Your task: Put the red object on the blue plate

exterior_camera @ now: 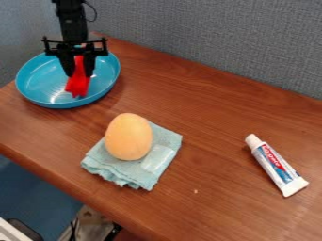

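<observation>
Hanging over the plate (44, 98), the gripper (78, 58) points downward, its black fingers grasping the upper part of the red block (79, 80). The block is within the plate's rim as the camera sees it, to the right of the plate's middle, tilted a little, its lower end toward the plate's near side. Whether that lower end touches the plate's surface cannot be told from this view. The plate is round, shallow and bright turquoise-blue, sitting on the brown wooden table (189, 113) near its left edge. The arm (72, 17) comes down from above, behind the plate.

Nearer the camera than the plate and to its right, a pale blue cloth (153, 168) lies folded on the wood. An orange egg (128, 137) rests on the cloth, covering part of it. Well apart from the plate, far to its right and also nearer the camera, lies a white toothpaste tube (277, 167) with red and blue print, slanting, its cap end the closer one to the plate. Behind the plate stands a grey wall (214, 42).
</observation>
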`<state>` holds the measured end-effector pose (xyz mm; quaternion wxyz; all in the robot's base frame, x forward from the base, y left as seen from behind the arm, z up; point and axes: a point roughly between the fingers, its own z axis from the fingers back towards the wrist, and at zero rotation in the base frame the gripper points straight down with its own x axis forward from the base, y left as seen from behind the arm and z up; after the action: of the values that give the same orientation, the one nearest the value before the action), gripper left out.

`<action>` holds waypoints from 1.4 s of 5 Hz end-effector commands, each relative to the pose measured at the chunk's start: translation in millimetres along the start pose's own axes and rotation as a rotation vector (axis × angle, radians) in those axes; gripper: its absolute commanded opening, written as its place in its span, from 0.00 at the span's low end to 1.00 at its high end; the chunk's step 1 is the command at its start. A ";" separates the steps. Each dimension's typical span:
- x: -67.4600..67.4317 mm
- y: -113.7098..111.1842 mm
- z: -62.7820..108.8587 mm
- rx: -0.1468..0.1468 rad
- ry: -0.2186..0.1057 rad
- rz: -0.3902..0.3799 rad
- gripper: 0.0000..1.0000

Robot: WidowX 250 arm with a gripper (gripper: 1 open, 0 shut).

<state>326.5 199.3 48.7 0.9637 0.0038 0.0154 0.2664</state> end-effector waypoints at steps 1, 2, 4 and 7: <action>6.8 13.1 15.8 0.016 -0.056 0.027 1.00; 4.5 12.0 19.8 0.016 -0.053 0.020 1.00; -1.4 7.6 32.2 0.008 -0.042 0.000 1.00; -9.6 1.0 52.7 -0.010 -0.033 -0.034 1.00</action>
<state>311.4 192.3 60.9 0.9661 -0.0137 0.0551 0.2520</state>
